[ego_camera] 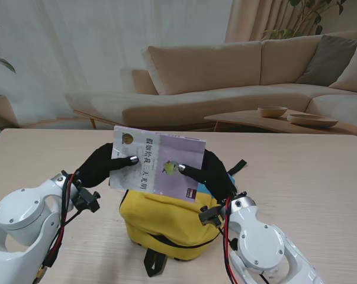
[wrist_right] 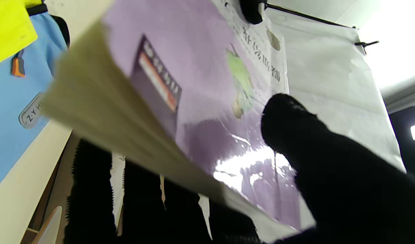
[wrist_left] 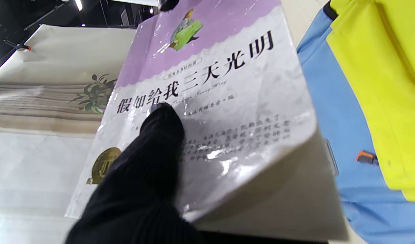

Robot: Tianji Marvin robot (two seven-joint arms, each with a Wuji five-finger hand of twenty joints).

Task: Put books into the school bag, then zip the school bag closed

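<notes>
A purple and white book (ego_camera: pixel 157 165) with black Chinese lettering is held tilted above the yellow school bag (ego_camera: pixel 166 222), which stands on the table close to me. My left hand (ego_camera: pixel 104 163), in a black glove, is shut on the book's left edge, its thumb (wrist_left: pixel 160 128) pressed on the cover (wrist_left: pixel 211 101). My right hand (ego_camera: pixel 211 174) is opening at the right edge, thumb (wrist_right: pixel 295 122) on the cover (wrist_right: pixel 200 101) and fingers beneath the pages. The bag's blue panel (wrist_left: pixel 333 112) and yellow fabric (wrist_left: pixel 380 84) lie beside the book. The bag's opening is hidden by the book.
The pale wooden table (ego_camera: pixel 308 171) spreads to both sides. A black strap (ego_camera: pixel 153 260) hangs from the bag towards me. Beyond the table stand a beige sofa (ego_camera: pixel 237 77) and a low table with bowls (ego_camera: pixel 273 111).
</notes>
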